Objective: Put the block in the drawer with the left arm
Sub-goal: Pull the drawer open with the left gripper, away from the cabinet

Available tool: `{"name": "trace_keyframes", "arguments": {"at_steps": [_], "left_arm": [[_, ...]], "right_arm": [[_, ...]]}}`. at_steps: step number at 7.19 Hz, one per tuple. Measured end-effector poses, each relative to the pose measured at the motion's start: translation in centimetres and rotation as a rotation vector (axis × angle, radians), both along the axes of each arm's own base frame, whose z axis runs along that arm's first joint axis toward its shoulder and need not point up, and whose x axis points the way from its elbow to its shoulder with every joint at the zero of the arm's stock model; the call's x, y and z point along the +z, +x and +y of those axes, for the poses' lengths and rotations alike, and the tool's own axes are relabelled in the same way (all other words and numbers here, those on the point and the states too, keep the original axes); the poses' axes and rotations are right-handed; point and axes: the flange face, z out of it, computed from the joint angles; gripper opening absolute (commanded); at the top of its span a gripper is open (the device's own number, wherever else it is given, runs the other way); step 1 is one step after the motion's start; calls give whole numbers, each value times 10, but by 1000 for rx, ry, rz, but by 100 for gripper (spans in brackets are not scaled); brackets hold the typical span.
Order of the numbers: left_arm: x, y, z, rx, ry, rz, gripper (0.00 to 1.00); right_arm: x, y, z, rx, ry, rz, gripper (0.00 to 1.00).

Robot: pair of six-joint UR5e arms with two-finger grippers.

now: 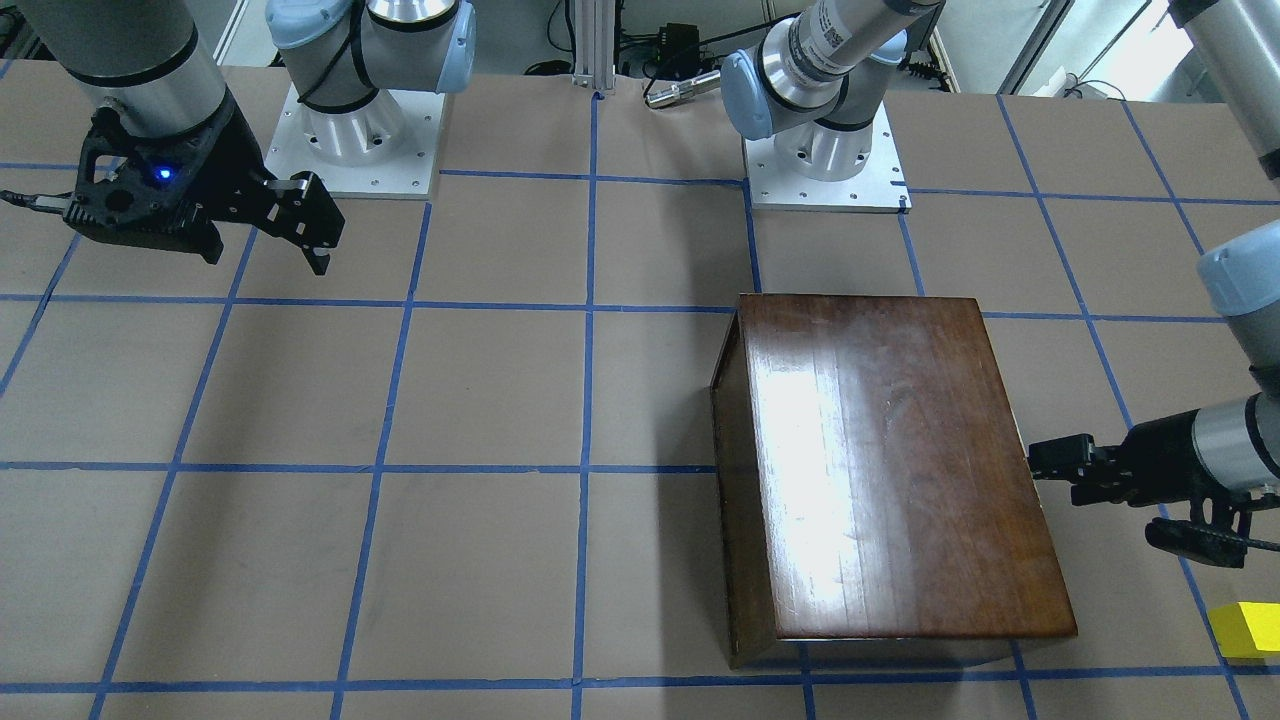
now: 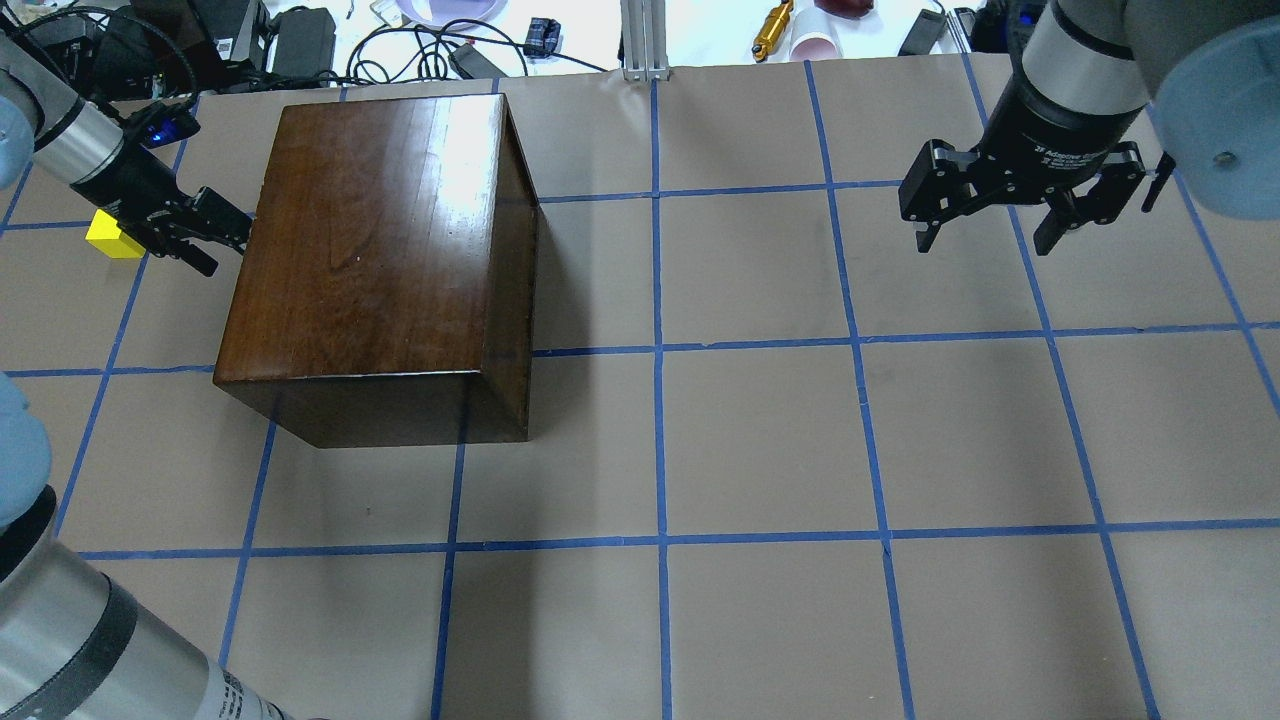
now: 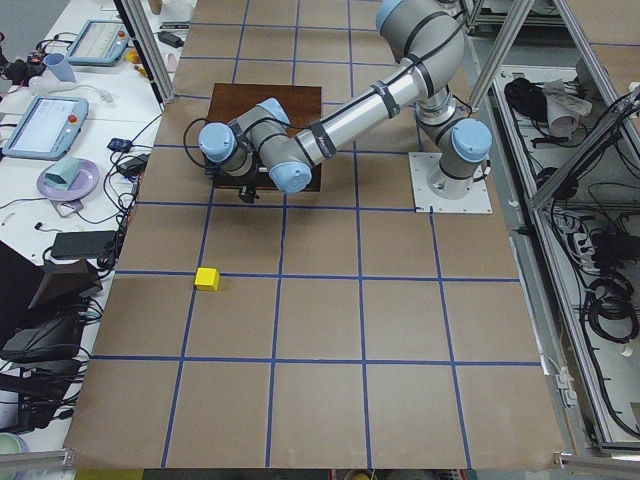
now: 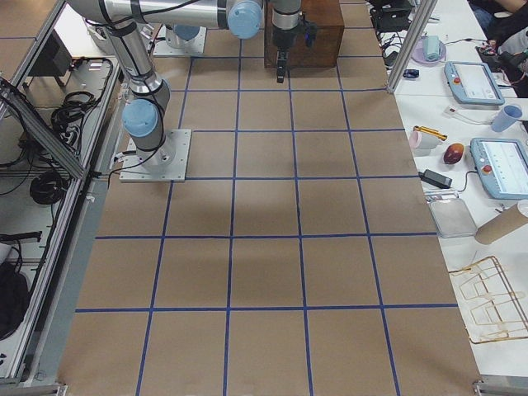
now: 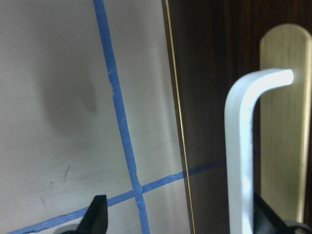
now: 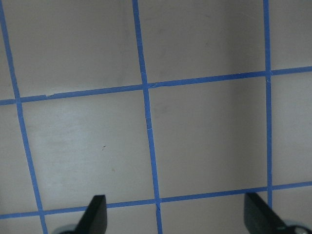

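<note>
The yellow block [image 2: 112, 235] lies on the table just outside the cabinet's drawer side; it also shows in the front view [image 1: 1245, 630] and the left side view [image 3: 207, 278]. The dark-brown cabinet [image 2: 380, 230] stands on the robot's left half. Its drawer is shut; the left wrist view shows the dark front panel [image 5: 209, 97] and metal pull [image 5: 240, 146]. My left gripper [image 2: 205, 238] is open at the drawer front, with the pull between its fingertips, close to one finger [image 5: 267, 217]. My right gripper [image 2: 985, 235] is open and empty, hovering far from the cabinet.
Blue tape lines grid the brown table top. Both arm bases [image 1: 350, 140] [image 1: 825, 160] stand at the robot's edge. Cables, a cup and tools [image 2: 775, 30] lie beyond the table's far edge. The block lies near the left gripper, away from the table's corners.
</note>
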Motion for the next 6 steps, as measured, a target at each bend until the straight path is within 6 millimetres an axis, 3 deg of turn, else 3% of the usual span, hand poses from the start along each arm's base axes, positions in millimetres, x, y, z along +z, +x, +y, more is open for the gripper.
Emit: {"name": "trace_keyframes", "arguments": {"at_steps": [6], "left_arm": [[1, 9, -6, -62, -26, -7, 100]], "right_arm": [[0, 0, 0, 0, 0, 0, 100]]}}
